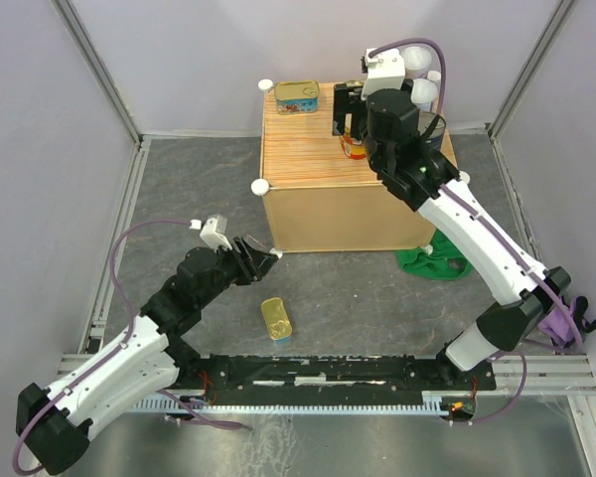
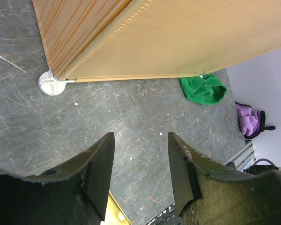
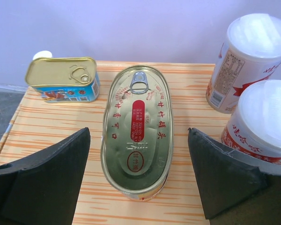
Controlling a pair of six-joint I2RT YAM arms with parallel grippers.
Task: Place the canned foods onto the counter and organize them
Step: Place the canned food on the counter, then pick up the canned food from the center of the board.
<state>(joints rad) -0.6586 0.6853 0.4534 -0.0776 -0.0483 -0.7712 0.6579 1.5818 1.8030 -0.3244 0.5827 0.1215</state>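
Note:
The counter (image 1: 338, 214) is a light-wood cube with a striped top (image 3: 47, 126). On it stand a rectangular gold-lidded tin (image 1: 298, 96) (image 3: 63, 78), an oval gold tin with red label (image 1: 355, 149) (image 3: 136, 108) and two white-lidded cylinders (image 3: 246, 56) (image 3: 264, 122). My right gripper (image 1: 346, 121) (image 3: 138, 133) is open, its fingers either side of the oval tin and clear of it. Another gold-lidded rectangular tin (image 1: 275, 319) lies on the floor. My left gripper (image 1: 261, 256) (image 2: 140, 140) is open and empty above the floor; the tin's corner (image 2: 114, 213) shows beneath it.
A green cloth (image 1: 432, 263) (image 2: 203, 89) lies on the floor at the counter's front right corner. A white knob (image 2: 51, 84) marks the counter's near left corner. White walls and metal rails enclose the grey floor (image 1: 358, 298).

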